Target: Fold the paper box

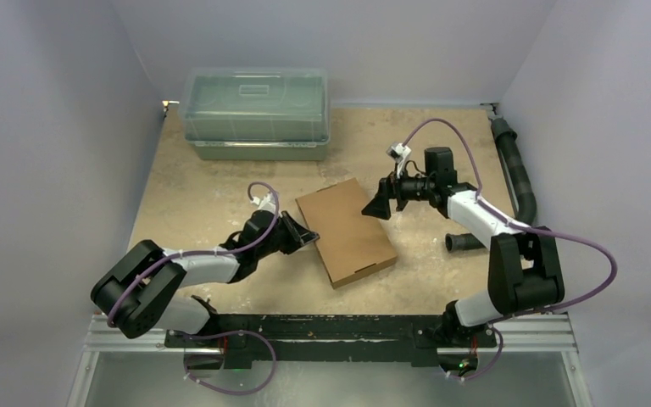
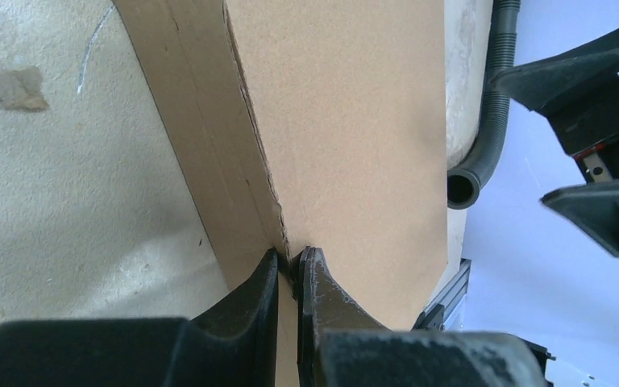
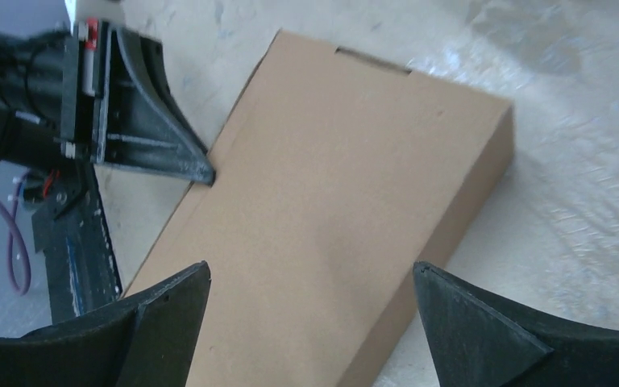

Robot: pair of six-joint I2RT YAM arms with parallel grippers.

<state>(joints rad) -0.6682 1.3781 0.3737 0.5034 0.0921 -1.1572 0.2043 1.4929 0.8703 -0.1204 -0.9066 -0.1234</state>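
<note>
The paper box point(image 1: 345, 232) lies closed and flat in the middle of the bench point(image 1: 212, 186), turned askew to the bench edges. The left fingers point(image 1: 308, 237) are clenched on the thin lid edge along its left side, tips nearly meeting. The right fingers point(image 1: 373, 204) hang spread wide at the box's far right corner, gripping nothing.

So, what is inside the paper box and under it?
The paper box lies closed on the table. Its lid hides the inside; the spot beneath is covered too.
</note>
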